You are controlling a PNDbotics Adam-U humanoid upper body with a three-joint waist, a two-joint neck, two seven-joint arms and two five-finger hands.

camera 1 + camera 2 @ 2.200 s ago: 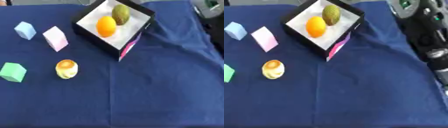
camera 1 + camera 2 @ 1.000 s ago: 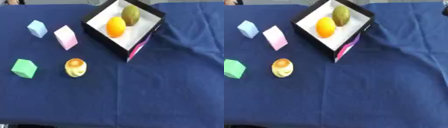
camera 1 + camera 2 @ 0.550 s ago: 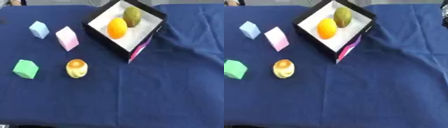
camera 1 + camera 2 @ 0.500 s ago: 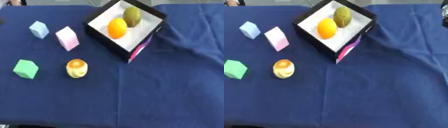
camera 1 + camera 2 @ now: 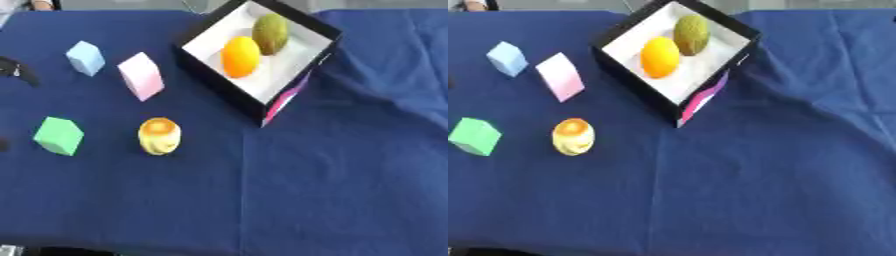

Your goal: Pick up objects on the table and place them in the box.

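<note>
- Worktop [image 5: 350, 190]: covered edge to edge in a dark blue cloth, wrinkled toward the right; the near and right parts carry nothing.
- Box [image 5: 293, 87]: black outside, white inside, open on top, turned corner-on to the robot, at the far centre. A pink panel shows at its near corner.
- Contents of box: an orange fruit [image 5: 241, 56] and a green-brown fruit [image 5: 270, 33], side by side and touching or nearly so.
- Yellow round thing [image 5: 160, 135]: orange on top, lying on the cloth left of the box's near corner, near it but apart. The pink block looks the closest loose thing to the box.
- Pink block [image 5: 141, 76]: tilted, standing beyond the yellow thing, just left of the box.
- Pale blue block [image 5: 86, 58]: left of the pink block, apart from it.
- Green block [image 5: 59, 135]: farthest left, level with the yellow thing.
- Dark shape [image 5: 19, 71]: at the left edge of the left eye view, beside the pale blue block; it is the tip of the left hand.
- Hands: only the tip of the left one shows, so whether their fingers are spread or curled cannot be told.
- Judgement: four things remain outside the box, all to its left, so the left arm would likely have the shorter reach. The carry would then run rightward and away, over the box's near-left wall.
</note>
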